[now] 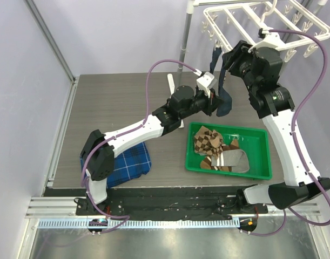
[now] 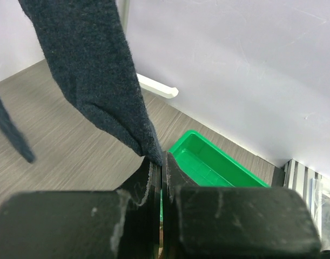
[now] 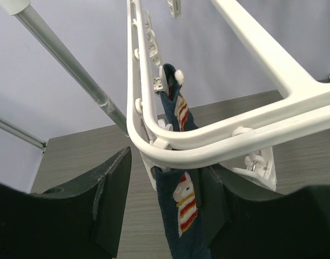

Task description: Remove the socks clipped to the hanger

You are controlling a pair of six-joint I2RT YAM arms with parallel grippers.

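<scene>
The green plastic rectangular tray [image 1: 258,144] holds 3 socks in a heap: a brown argyle diamond-patterned sock [image 1: 207,139], a brown sock with cream stripes [image 1: 213,162] and a grey sock with white bands [image 1: 235,159]. The tray lies below and nearer the bases than both claws.

The left arm stretches out low across the table. Its left claw [image 2: 161,159] is pinched fully closed on the bottom tip of a plain dark navy sock [image 2: 94,65], which hangs down from the hanger above.

The right arm is raised and bent over. Its right claw [image 3: 165,195] is open, with its 2 fingers [image 3: 113,194] either side of the rim of the large white plastic drying hanger [image 3: 208,140]. Between them hangs a clipped navy sock with a cream, red and yellow patch [image 3: 178,216]. Whether either finger touches it I cannot tell.

An upright metal pole [image 1: 184,43] stands behind the left claw. A folded blue plaid cloth [image 1: 129,162] lies near the left arm's base, well back from that claw. The table [image 1: 116,102] is grey wood-grain, and the walls are pale lilac.
</scene>
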